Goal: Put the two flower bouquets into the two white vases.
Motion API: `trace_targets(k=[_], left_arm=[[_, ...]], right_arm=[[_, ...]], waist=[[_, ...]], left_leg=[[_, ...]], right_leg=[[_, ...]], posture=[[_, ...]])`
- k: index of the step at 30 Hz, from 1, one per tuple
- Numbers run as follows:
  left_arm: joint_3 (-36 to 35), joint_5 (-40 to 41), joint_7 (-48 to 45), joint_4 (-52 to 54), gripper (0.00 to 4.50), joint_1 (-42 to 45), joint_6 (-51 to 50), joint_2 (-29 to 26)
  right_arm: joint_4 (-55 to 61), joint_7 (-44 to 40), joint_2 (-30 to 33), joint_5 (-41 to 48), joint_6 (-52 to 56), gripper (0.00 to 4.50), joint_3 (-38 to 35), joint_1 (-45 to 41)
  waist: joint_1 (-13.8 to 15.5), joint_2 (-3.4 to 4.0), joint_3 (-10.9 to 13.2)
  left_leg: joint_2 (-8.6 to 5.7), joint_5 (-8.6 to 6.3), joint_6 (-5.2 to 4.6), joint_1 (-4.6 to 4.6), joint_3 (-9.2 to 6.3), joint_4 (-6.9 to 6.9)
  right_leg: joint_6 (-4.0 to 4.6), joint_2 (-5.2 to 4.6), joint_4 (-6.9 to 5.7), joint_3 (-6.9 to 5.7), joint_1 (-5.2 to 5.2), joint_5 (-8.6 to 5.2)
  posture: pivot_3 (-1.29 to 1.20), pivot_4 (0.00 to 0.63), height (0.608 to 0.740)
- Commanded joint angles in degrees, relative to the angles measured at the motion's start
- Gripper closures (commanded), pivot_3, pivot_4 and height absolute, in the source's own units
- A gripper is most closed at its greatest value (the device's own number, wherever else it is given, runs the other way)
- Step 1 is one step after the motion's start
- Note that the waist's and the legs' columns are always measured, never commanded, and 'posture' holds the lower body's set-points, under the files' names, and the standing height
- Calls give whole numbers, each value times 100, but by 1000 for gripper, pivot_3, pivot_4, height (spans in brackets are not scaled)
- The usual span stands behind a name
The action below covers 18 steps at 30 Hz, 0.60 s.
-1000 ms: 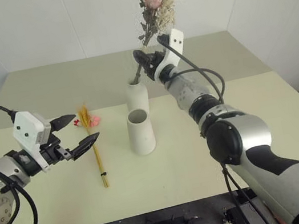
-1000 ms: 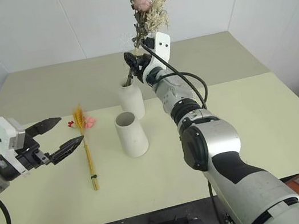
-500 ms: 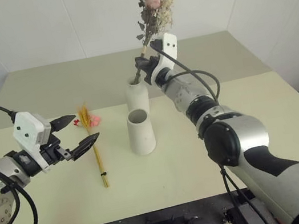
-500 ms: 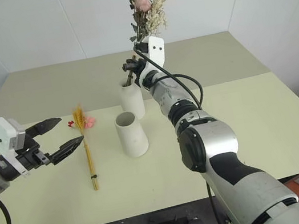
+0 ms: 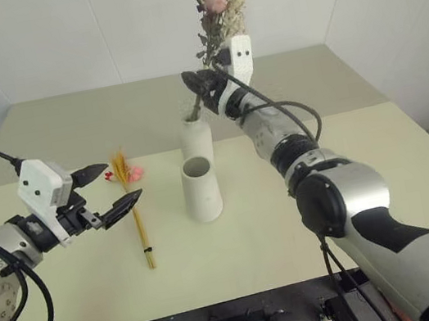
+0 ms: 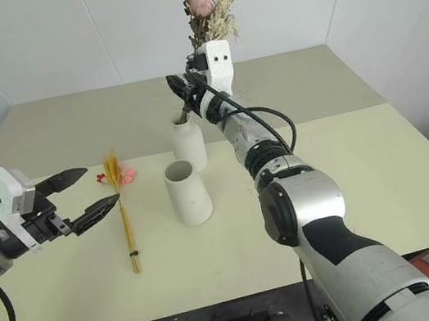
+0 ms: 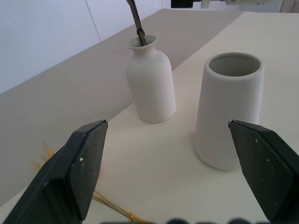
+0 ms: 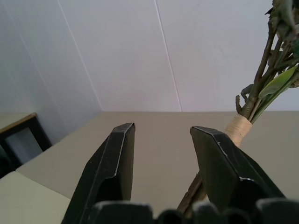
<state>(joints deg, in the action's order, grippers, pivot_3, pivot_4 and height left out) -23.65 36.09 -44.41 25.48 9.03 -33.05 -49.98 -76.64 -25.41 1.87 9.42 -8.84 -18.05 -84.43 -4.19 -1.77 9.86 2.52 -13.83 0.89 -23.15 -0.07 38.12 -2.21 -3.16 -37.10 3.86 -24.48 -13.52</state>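
The right wrist view shows what the head views cannot: the right pincer (image 8: 161,154) has its two black fingers parted with a gap between them, and the rose bouquet (image 8: 261,84) slants behind one finger into the gap, not clamped; its tan binding and dark stems show there, while the blooms are cut off by the frame edge. From the head, the same bouquet (image 5: 219,6) rises upright out of the bottle vase (image 5: 195,137), its stem foot hidden in the neck, with the right pincer (image 5: 199,84) close against the stems just above the vase mouth. The left wrist view looks level across the tabletop (image 7: 154,168) between the widely spread fingers of the left pincer (image 7: 173,172), empty, and shows the dark stem entering the bottle vase (image 7: 150,84) and the hollow mouth of the cone vase (image 7: 229,112), which stands nearer this pincer. The wheat bouquet (image 5: 136,216) lies flat on the pale green tabletop just beyond and below the left pincer (image 5: 113,191), its pink and red flowers away from the robot. White panelled walls close the room behind. Whether the right fingers touch the stems cannot be made out.
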Motion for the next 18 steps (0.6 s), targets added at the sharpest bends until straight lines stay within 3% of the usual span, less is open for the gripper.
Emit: trace_targets(k=[1,8,18], left_arm=[[-32,16,1,82,0,101,43,-60],[-80,21,15,140,0,36,29,-59],[-106,30,58,209,0,-52,12,-51]], right_arm=[[180,209,58,-121,-33,2185,112,36],[179,842,13,-17,-131,2185,-53,105],[138,501,-64,147,270,2185,-192,138]], waist=[[4,0,0],[7,0,0],[-1,0,0]], left_leg=[[0,0,0,0,0,0],[-1,0,0,-1,0,0],[0,0,0,0,0,0]], right_leg=[[0,0,0,0,0,0],[0,-1,0,0,0,0],[0,-1,0,0,0,0]], posture=[[0,150,740],[0,150,740],[0,150,740]])
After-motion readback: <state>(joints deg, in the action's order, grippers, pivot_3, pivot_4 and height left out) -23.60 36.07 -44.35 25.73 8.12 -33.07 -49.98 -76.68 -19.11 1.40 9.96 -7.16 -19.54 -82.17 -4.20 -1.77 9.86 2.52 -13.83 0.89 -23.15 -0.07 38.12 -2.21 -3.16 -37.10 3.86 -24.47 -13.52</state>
